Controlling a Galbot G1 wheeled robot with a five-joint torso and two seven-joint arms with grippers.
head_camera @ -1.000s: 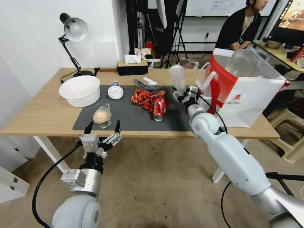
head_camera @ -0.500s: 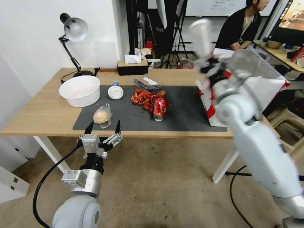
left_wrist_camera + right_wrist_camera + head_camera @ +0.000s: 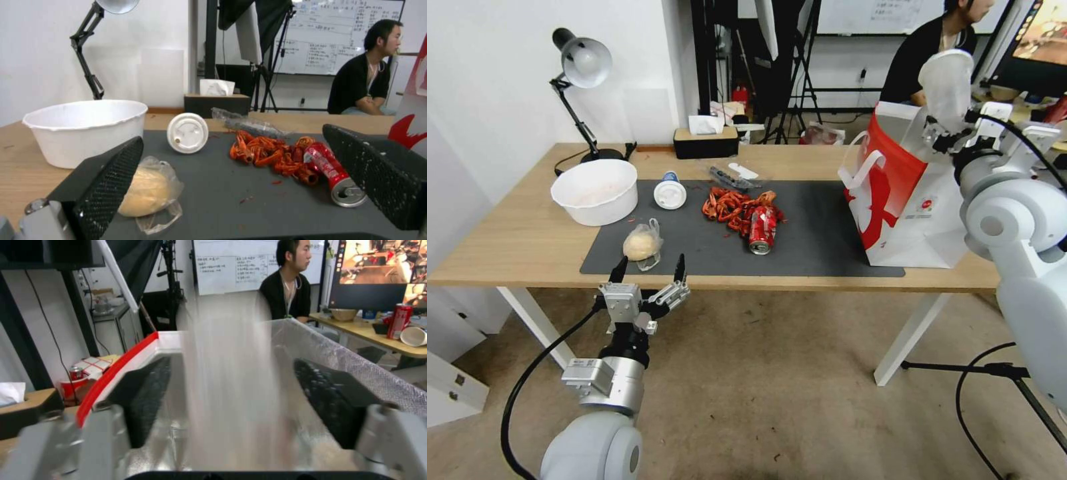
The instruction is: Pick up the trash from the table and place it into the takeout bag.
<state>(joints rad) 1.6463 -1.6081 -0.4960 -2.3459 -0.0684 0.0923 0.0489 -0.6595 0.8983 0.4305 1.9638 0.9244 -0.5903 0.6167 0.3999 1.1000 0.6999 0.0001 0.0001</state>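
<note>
Left gripper parked in front of the counter edge, fingers spread wide, empty. Red soda can on its side, opening toward the robot. Right gripper releases the clear plastic cup, upright, motion-blurred, above the takeout bag; the bag's interior is visible.

Bare mat between soda can and takeout bag: open passage. Bag mouth blocked by clear cup being released above it. Near counter edge: bagged bun ahead of left gripper.
</note>
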